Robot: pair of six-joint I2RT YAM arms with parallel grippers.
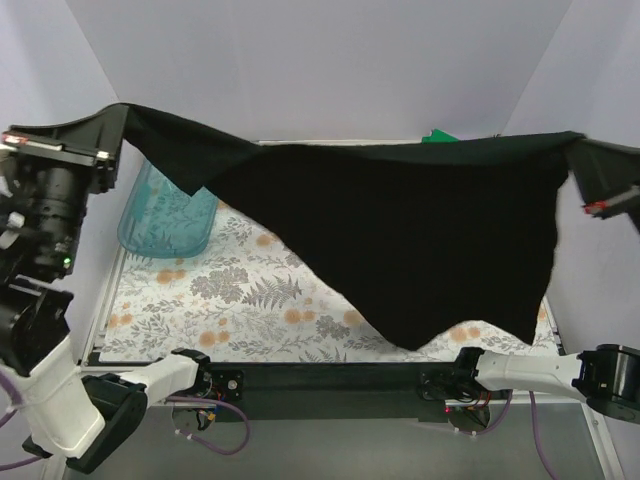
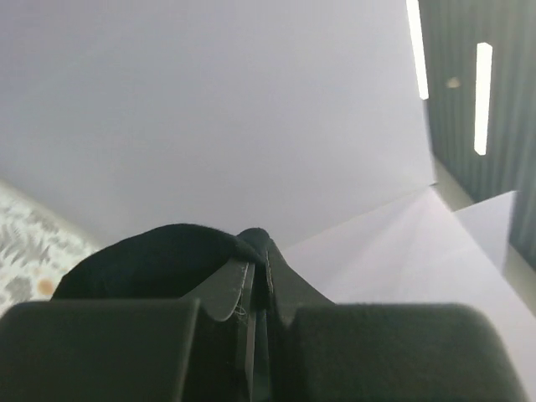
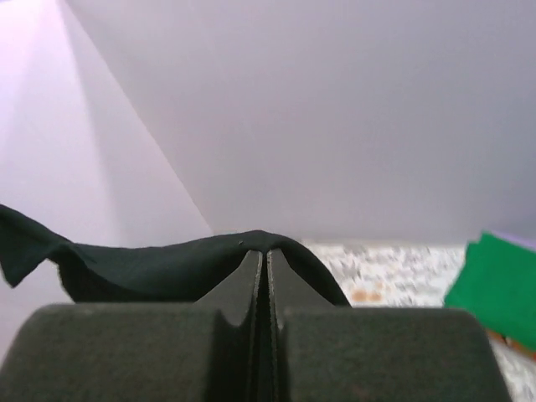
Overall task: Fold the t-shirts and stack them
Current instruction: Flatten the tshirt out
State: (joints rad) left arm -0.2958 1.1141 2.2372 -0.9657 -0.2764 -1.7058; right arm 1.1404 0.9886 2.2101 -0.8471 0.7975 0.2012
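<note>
The large black t-shirt [image 1: 400,235] hangs stretched in the air between both arms, high above the floral table. My left gripper [image 1: 125,115] is shut on its upper left corner; the cloth bulges over the fingertips in the left wrist view [image 2: 159,255]. My right gripper [image 1: 578,148] is shut on the upper right corner; black cloth drapes over the closed jaws in the right wrist view [image 3: 167,264]. A bright green t-shirt [image 1: 438,136] peeks above the black cloth at the back, and shows at the right edge of the right wrist view [image 3: 498,289]. The other tees are mostly hidden.
A translucent teal plastic tray [image 1: 165,220] stands at the back left of the floral tablecloth [image 1: 240,300]. White walls enclose the table on three sides. The arm bases sit along the near edge.
</note>
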